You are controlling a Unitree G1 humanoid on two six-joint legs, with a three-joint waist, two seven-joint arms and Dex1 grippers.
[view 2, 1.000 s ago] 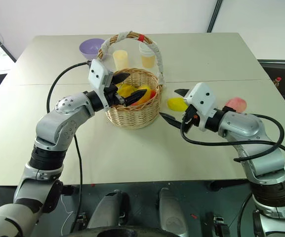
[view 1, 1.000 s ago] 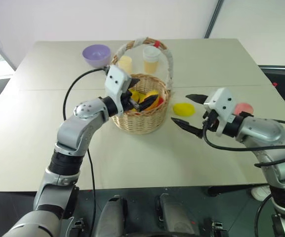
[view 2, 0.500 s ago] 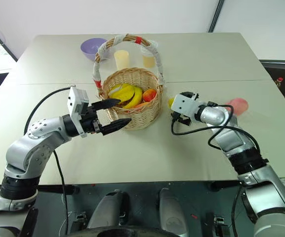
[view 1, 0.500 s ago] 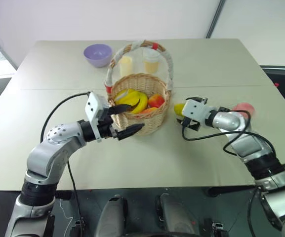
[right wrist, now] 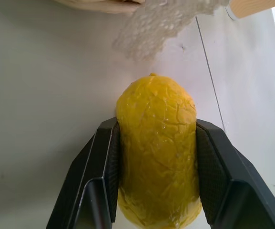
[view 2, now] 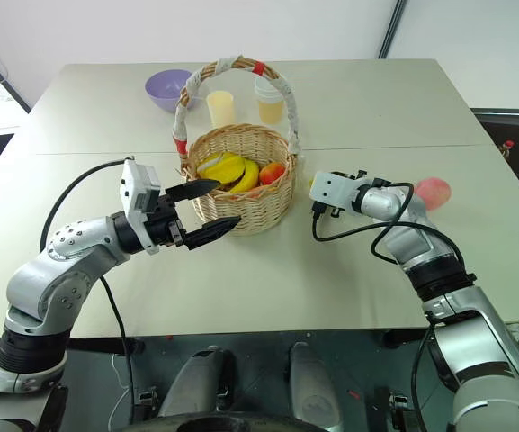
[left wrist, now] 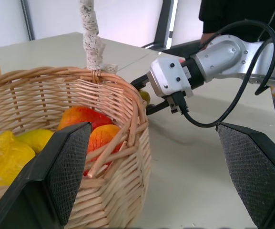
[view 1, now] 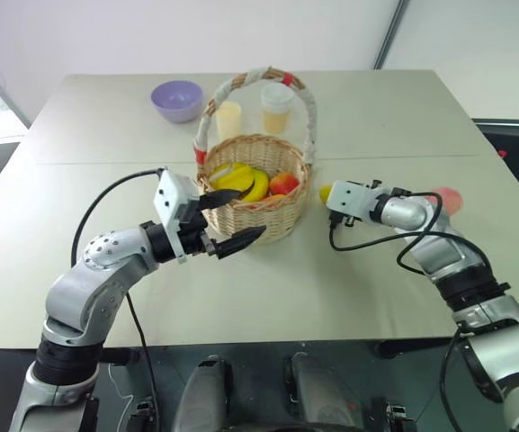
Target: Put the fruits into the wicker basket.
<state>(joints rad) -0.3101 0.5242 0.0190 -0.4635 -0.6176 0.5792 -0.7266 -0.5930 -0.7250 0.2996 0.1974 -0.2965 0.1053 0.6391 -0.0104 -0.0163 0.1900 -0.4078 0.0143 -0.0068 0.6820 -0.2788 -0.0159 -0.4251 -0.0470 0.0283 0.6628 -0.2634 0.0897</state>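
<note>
Beige table [view 1: 394,297], lemon [right wrist: 156,148] pinched between right gripper [right wrist: 157,157] fingers, left gripper [view 1: 230,220] spread beside wicker basket [view 1: 268,211]

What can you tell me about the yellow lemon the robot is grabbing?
The lemon is a small oval toy, bright yellow, with a shiny skin crossed by fine crackle lines and a little nub at its far tip. It lies on the pale table, just to the robot's right of the wicker basket. The right end effector has closed on it, one black finger pressed against each long side. It has not been lifted yet.
</note>
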